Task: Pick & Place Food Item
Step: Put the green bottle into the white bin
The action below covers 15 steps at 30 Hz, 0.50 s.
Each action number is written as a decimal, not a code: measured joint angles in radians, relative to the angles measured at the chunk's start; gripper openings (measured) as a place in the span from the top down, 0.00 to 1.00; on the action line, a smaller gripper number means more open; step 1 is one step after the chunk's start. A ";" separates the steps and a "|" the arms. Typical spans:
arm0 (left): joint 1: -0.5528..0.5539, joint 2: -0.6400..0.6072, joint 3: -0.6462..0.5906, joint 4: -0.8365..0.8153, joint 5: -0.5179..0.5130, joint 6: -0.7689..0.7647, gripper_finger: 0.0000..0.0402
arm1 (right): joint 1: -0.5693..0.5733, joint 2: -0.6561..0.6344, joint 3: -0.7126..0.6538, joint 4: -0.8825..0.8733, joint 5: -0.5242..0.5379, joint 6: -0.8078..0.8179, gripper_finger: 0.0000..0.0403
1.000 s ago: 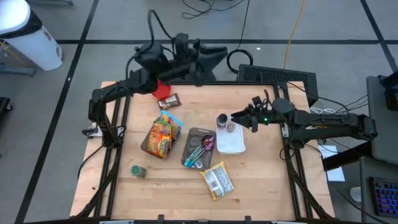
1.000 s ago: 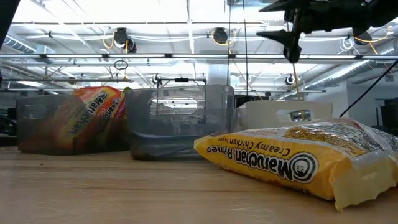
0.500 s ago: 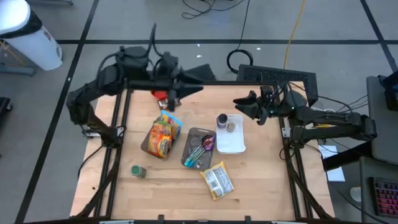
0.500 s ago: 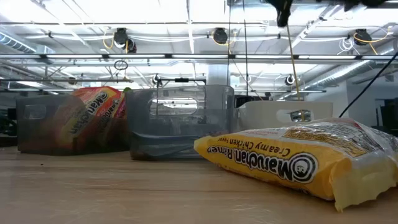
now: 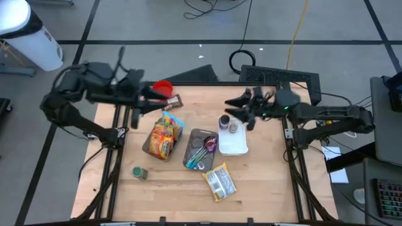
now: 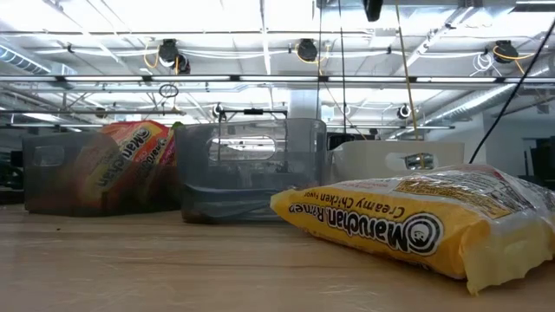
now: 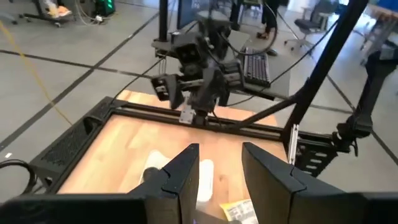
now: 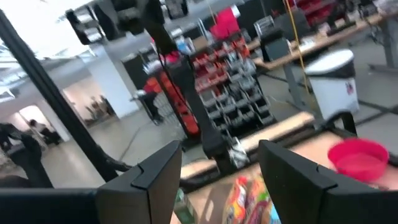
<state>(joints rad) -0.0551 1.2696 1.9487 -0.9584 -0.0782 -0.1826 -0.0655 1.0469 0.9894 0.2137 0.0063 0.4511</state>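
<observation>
Wooden counter (image 5: 257, 188) carries the items. Yellow ramen packet (image 5: 219, 182) lies flat at near centre, crinkled wrapper, reads "Maruchan Ramen Creamy Chicken Flavor" in low view. Orange ramen packs (image 5: 162, 137) stand in clear bin (image 5: 146, 147), left of centre. Left tool (image 5: 164, 98) over far-left edge, narrow gap, nothing held. Right tool (image 5: 233, 108) above white tray (image 5: 233, 147), fingers wide, nothing held.
</observation>
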 joint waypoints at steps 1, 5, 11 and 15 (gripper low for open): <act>-0.010 -0.043 -0.055 0.021 -0.017 -0.010 0.68 | 0.021 0.021 0.000 0.013 0.024 0.005 0.49; -0.046 -0.234 -0.330 0.188 -0.061 -0.067 0.68 | 0.097 0.101 0.000 0.122 0.103 0.011 0.49; -0.089 -0.471 -0.750 0.496 -0.061 -0.180 0.68 | 0.157 0.192 0.000 0.254 0.180 0.045 0.49; -0.100 -0.564 -0.952 0.620 -0.062 -0.255 0.68 | 0.159 0.226 0.000 0.254 0.176 0.104 0.49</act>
<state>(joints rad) -0.1547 0.7058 0.9965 -0.3389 -0.1402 -0.4373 0.0938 1.2725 0.9894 0.4678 0.1825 0.5553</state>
